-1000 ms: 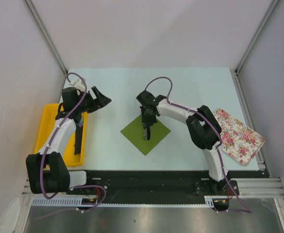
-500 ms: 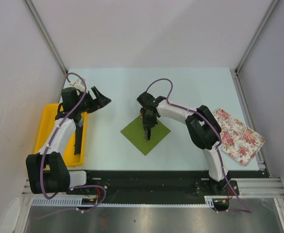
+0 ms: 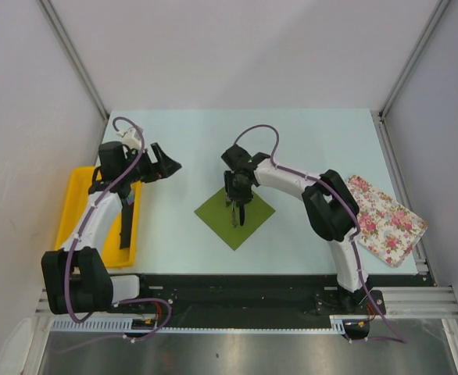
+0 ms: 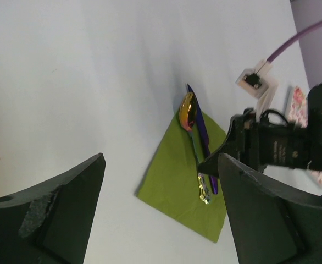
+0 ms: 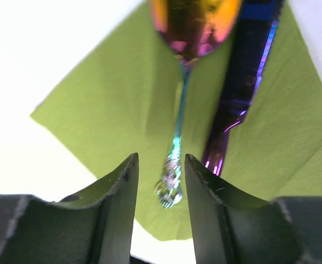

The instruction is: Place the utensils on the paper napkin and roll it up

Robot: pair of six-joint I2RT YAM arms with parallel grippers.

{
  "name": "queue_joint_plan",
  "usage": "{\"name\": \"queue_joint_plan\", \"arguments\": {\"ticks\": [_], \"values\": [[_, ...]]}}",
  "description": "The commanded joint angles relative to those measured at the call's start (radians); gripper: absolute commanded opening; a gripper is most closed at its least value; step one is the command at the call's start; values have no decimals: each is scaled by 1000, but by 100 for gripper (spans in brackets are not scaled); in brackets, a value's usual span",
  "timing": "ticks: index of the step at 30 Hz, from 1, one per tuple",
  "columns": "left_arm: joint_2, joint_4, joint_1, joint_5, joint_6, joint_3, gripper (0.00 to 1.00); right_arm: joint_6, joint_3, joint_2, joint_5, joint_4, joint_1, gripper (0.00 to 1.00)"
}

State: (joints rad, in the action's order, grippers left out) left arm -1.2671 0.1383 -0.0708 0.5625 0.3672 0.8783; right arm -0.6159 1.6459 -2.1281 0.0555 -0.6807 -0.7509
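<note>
The olive-green paper napkin (image 3: 223, 219) lies at the table's middle. Two utensils lie on it side by side: a spoon (image 5: 178, 129) with a shiny gold oval head and a dark purple-blue piece (image 5: 243, 82). Both also show in the left wrist view, the spoon (image 4: 187, 110) and the dark piece (image 4: 206, 144). My right gripper (image 5: 161, 184) hovers just above the napkin, slightly open, its fingers (image 5: 117, 203) on either side of the spoon's handle end with gaps showing. My left gripper (image 4: 161, 159) is wide open and empty, held above the table left of the napkin.
A yellow tray (image 3: 69, 211) sits at the left edge with a dark slim piece (image 3: 126, 223) in it. A white cloth with pink flowers (image 3: 385, 219) lies at the right edge. The right arm (image 3: 291, 178) reaches over the table's middle.
The right gripper has shifted slightly over the napkin. The left wrist has turned a little. The utensils and napkin lie where they were.
</note>
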Motion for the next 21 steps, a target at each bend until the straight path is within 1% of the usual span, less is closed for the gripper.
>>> {"name": "queue_joint_plan", "arguments": {"ticks": [1,4,5,6,7,8,10,11,13,14,16,17,19,20,21], "values": [[52,43,-1,77,-180,-12,88,77,40,135,108,53,36,46],[28,72,31,83,-194,-24,82,139,9,186,119,79,73,46],[22,72,45,82,-191,-27,77,151,0,195,119,81,81,44],[11,76,60,74,-188,-27,75,162,-15,203,119,84,103,42],[0,78,107,68,-188,-30,72,185,-32,215,118,87,114,39],[-20,86,127,48,-189,-29,67,189,-67,221,113,87,126,35],[-40,96,190,27,-186,-30,64,202,-110,235,124,95,153,34],[-60,93,209,25,-180,-35,60,209,-156,238,136,104,159,29],[-75,93,264,19,-171,-41,56,216,-188,241,132,122,163,24],[-84,95,281,13,-169,-42,51,220,-205,237,138,128,163,22],[-109,83,314,10,-154,-50,48,225,-231,228,142,147,163,20],[-117,72,324,11,-139,-53,45,225,-238,215,145,155,162,16],[-143,64,344,14,-128,-56,42,223,-241,201,150,168,160,15],[-150,57,350,16,-120,-55,39,226,-238,194,158,171,157,12],[-158,52,356,16,-117,-55,38,226,-233,180,156,173,153,11]]}}
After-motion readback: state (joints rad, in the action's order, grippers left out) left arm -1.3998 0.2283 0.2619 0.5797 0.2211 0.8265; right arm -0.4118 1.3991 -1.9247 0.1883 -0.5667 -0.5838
